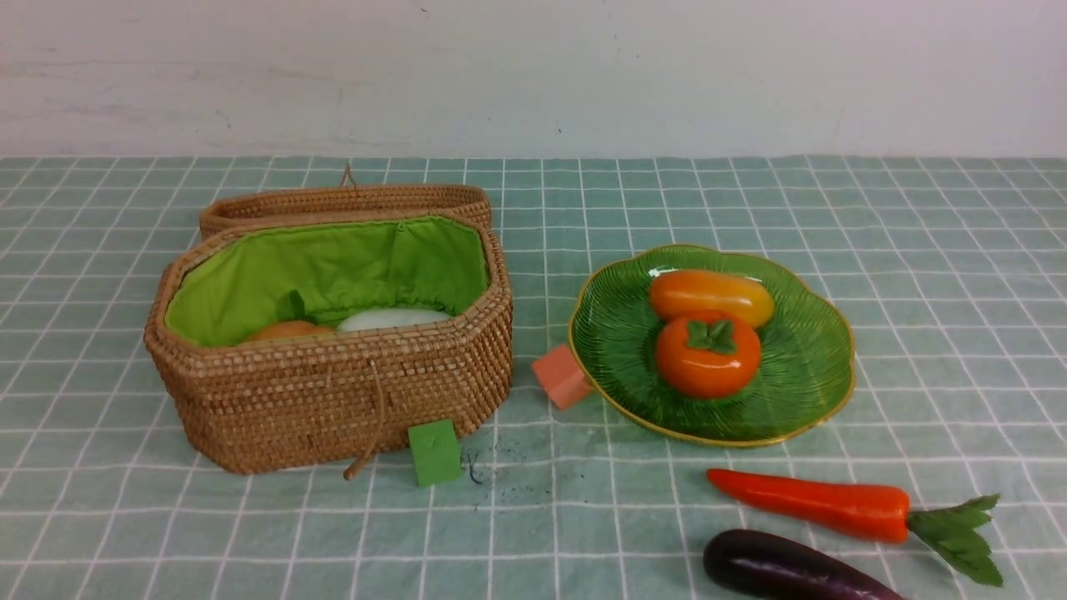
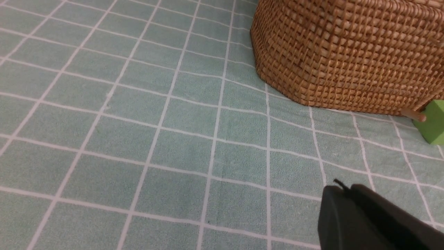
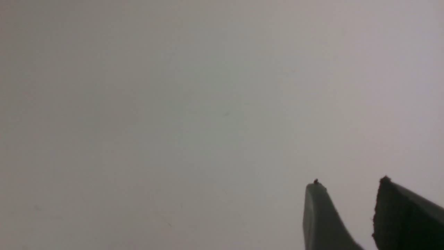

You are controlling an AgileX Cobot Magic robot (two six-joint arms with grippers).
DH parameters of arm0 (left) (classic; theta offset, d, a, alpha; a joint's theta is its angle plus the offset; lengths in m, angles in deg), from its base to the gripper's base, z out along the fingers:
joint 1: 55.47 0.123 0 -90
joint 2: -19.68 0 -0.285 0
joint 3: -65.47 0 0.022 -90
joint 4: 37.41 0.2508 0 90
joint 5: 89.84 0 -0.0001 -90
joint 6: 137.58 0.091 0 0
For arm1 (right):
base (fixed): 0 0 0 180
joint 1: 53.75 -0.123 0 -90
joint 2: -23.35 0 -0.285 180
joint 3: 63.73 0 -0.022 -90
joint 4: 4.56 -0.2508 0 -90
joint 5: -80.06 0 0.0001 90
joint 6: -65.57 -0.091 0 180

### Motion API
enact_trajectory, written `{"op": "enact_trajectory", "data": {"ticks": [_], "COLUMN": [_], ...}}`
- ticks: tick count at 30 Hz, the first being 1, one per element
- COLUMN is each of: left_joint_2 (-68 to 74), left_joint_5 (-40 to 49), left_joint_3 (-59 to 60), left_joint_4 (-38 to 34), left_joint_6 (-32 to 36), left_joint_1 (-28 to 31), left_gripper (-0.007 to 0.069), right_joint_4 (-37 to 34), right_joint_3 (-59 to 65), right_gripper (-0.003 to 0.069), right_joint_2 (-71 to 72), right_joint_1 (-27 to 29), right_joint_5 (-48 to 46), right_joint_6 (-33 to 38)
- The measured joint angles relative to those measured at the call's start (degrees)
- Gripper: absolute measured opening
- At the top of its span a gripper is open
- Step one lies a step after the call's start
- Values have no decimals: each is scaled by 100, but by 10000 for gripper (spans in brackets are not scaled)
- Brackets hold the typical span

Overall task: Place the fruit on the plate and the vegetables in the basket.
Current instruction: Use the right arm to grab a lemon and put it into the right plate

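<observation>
Basket point(image 1: 333, 400) is rough woven wicker with a matt green cloth lining point(image 1: 333, 267). Plate point(image 1: 800, 400) looks like shiny ribbed glass with a gold edge. Mango point(image 1: 708, 293), persimmon point(image 1: 707, 358), carrot point(image 1: 809, 500) and eggplant point(image 1: 775, 567) all look like slick glossy plastic. Desk point(image 1: 750, 200) is covered in matt, slightly fuzzy checked cloth.

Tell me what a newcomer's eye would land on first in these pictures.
Most striking is the gold-rimmed translucent green glass plate, right of centre, holding an oblong orange-yellow mango and a round orange-red persimmon. Left of it stands the open tan wicker basket with bright green lining. On the checked cloth nearer the camera lie a long orange-red carrot and a dark purple eggplant.
</observation>
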Motion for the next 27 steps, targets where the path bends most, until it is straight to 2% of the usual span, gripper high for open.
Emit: {"op": "enact_trajectory", "data": {"ticks": [2, 5, 8, 13, 19, 23, 24, 25, 27], "left_joint_2": [0, 0, 0, 0, 0, 0, 0, 0, 0], "left_joint_5": [0, 0, 0, 0, 0, 0, 0, 0, 0], "left_joint_3": [0, 0, 0, 0, 0, 0, 0, 0, 0], "left_joint_4": [0, 0, 0, 0, 0, 0, 0, 0, 0], "left_joint_6": [0, 0, 0, 0, 0, 0, 0, 0, 0], "left_joint_1": [0, 0, 0, 0, 0, 0, 0, 0, 0], "left_gripper": [22, 25, 29, 32, 32, 32, 32, 32, 32], "right_joint_4": [5, 214, 449, 746, 594, -527, -1302, -1391, -2567], "right_joint_3": [-330, -1777, -2750, -3130, -3039, -2892, -2873, -2873, -2886], "right_gripper": [241, 241, 241, 241, 241, 241, 241, 241, 242], "right_joint_2": [0, -468, -1283, -2226, -3107, -3736, -4041, -4075, -4480], "right_joint_1": [0, 0, 0, 0, 0, 0, 0, 0, 0], "right_joint_5": [-284, -1751, -3337, -4861, -5791, -6216, -6451, -6451, -6788], "right_joint_6": [-369, -1340, -1618, -1154, -378, 2, 541, 630, 2115]}}
